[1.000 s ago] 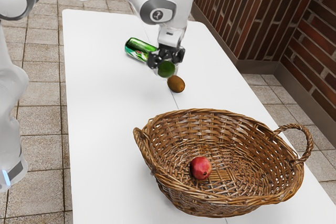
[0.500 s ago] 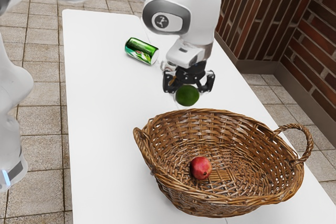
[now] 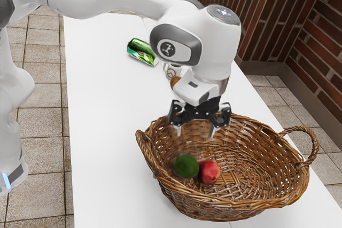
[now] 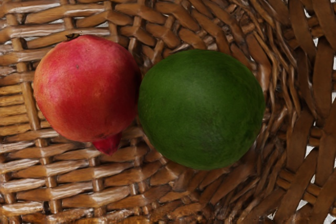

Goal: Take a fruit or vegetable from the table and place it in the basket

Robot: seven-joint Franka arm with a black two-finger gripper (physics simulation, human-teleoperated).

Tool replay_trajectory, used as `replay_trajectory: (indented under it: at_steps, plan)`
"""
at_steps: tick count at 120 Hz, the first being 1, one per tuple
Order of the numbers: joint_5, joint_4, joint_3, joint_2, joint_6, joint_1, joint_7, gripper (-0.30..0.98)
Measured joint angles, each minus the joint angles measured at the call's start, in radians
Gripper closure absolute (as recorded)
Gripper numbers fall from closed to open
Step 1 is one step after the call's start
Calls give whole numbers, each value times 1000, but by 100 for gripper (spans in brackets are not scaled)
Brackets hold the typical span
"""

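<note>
Listing what I had under my hand [image 3: 196, 131]:

Hand: mine, one, fingers spread wide, nothing between them; hung above the basket [image 3: 300, 195], beside its wall. Whether the tips sat below the rim I could not tell.

Green fruit [image 3: 186, 166]: one, the task's piece as I judged it; lay in the basket, on the weave, clear of my fingers.

Red fruit [image 3: 209, 172]: one, in the basket, against the green fruit or all but touching.

Basket: wicker, upright, its loop handle [image 3: 299, 130] toward the table's long edge at the exterior view's right.

Brown fruit [image 3: 175, 81]: one, part hidden by my arm, on the table [image 3: 107, 148] outside the basket.

Can [image 3: 141, 51]: green, on its side, toward the table's far edge.

Hazards, as judged: a sideways exit before a straight rise could have hooked a fingertip in the wicker and dragged the basket toward that long edge. Any dip could have pressed the green fruit and rolled it into the red. The placing itself looked done; only a clean lift remained.
</note>
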Motion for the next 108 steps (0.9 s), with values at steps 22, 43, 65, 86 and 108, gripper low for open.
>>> replay_trajectory:
  at_steps: [22, 43, 65, 86, 108]
  plan:
    - [26, 200, 238, 208, -7, -9, -2, 2]
    - [34, 220, 265, 251, -7, 227, 17, 0]
    - [31, 216, 265, 295, -4, 314, 45, 0]
    - [22, 215, 266, 319, -1, 383, 72, 0]
    - [2, 215, 265, 348, 5, 435, 98, 0]
